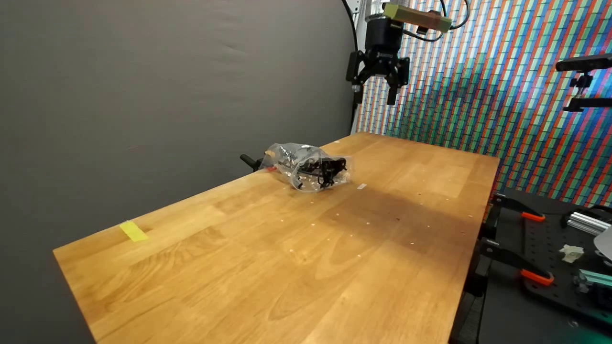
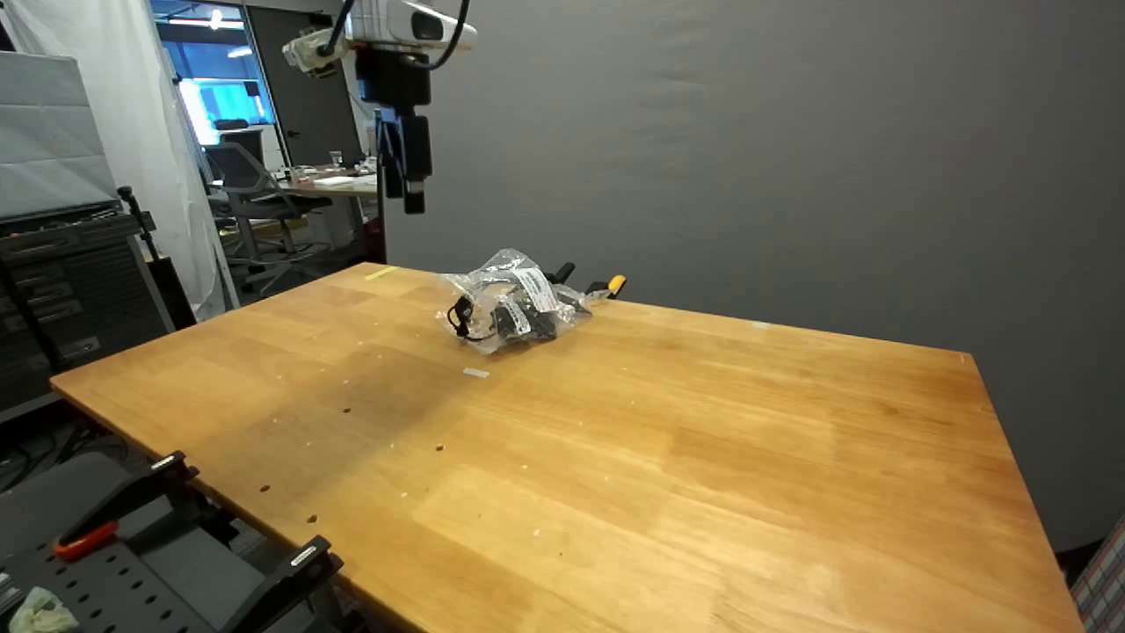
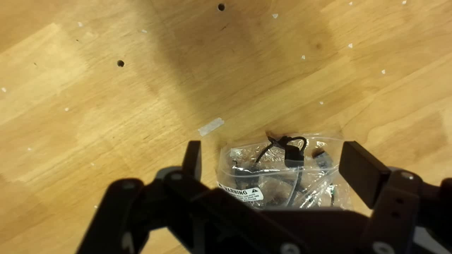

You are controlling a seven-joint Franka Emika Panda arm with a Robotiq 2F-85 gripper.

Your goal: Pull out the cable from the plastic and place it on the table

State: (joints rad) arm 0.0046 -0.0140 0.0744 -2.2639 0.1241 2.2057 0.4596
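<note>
A clear plastic bag (image 1: 287, 154) lies on the wooden table (image 1: 267, 267) near its edge by the grey wall; it also shows in an exterior view (image 2: 505, 264). A black cable (image 1: 331, 171) is bundled inside the bag, and shows in an exterior view (image 2: 461, 318) and in the wrist view (image 3: 293, 157). The bag (image 3: 243, 148) has a white warning label, and its near part is hidden by my gripper's body. My gripper (image 1: 375, 98), also in an exterior view (image 2: 414, 200), is open and empty, pointing down, high above the table and apart from the bag.
Black clamp handles (image 1: 249, 162) stick up at the table edge behind the bag. Yellow tape (image 1: 134, 231) and a small white tape strip (image 3: 211, 126) are stuck on the table. Orange-tipped clamps (image 1: 536, 277) and a black cart stand along the opposite edge.
</note>
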